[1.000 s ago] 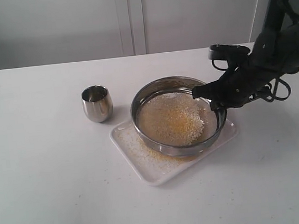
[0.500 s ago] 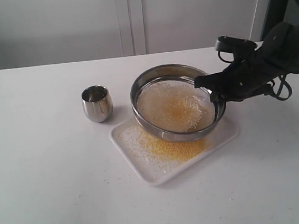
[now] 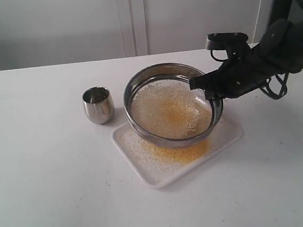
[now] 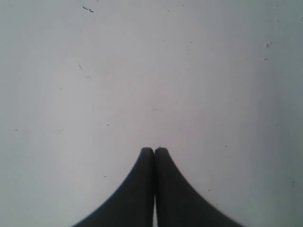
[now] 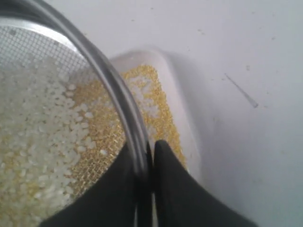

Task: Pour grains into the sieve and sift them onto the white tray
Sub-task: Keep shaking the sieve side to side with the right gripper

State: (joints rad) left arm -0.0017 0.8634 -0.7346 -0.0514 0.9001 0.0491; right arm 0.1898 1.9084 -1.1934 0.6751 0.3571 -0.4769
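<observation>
Mid-sifting, with right gripper (image 3: 209, 92) clamped on the right rim of the sieve (image 3: 158, 70), held over the far side of the white tray (image 3: 163, 180), grains (image 3: 170, 111) partly in the sieve, partly fallen onto the tray, left gripper (image 4: 154, 150) closed on nothing; next, probably level shaking above the tray.

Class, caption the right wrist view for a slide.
Right end effector grips the sieve by its rim over the white tray; yellow grains lie below.

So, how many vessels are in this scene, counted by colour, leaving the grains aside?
Steel-coloured: 2 (small shiny steel cup, wide round steel mesh sieve)
White: 1 (flat rectangular white tray)
Total: 3
</observation>
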